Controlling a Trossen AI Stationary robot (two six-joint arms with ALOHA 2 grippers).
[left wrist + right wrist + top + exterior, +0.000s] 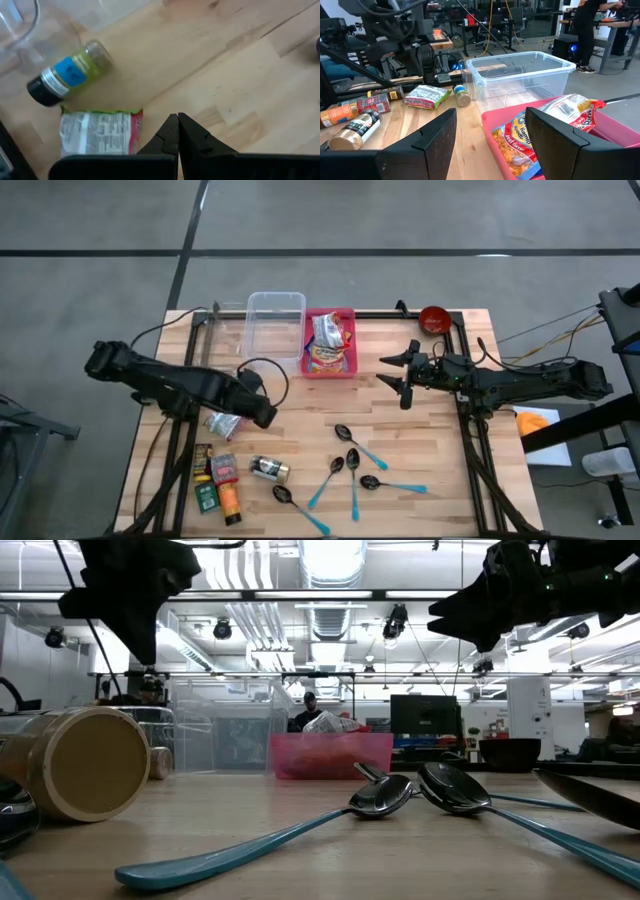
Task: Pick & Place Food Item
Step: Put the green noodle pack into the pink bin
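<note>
I see two snack packets point(327, 343) lying in the pink bin point(346, 369) at the far middle of the table point(440, 470); in my right wrist view the upper one point(572, 111) is silver and red, lying over an orange one with printed lettering. Just beside the pink bin, on its left, stands the clear plastic bin point(273, 315), and I can't make out anything inside it.

My right pincer point(404, 377) hangs above the table a little to the right of the pink bin, fingers partly open and holding nothing. From its own camera both dark fingers point(436, 135) frame the pink bin and the clear one behind it.

My left pincer point(262, 414) sits over the left half of the table, fingers point(170, 134) pressed together with nothing between them. Right beside it lies a green-edged food packet point(222, 424), and near that a small spice jar point(70, 74) with a blue label and black cap, on its side.

Nearer the front left I see a cluster of bottles and small packages point(219, 478) and a can point(269, 469) lying on its side. Toward the front middle, five black spoons with teal handles point(352, 466) are scattered on the wood. A red bowl point(434, 318) sits at the far right corner. In the low view a person point(305, 712) stands well behind the table.
</note>
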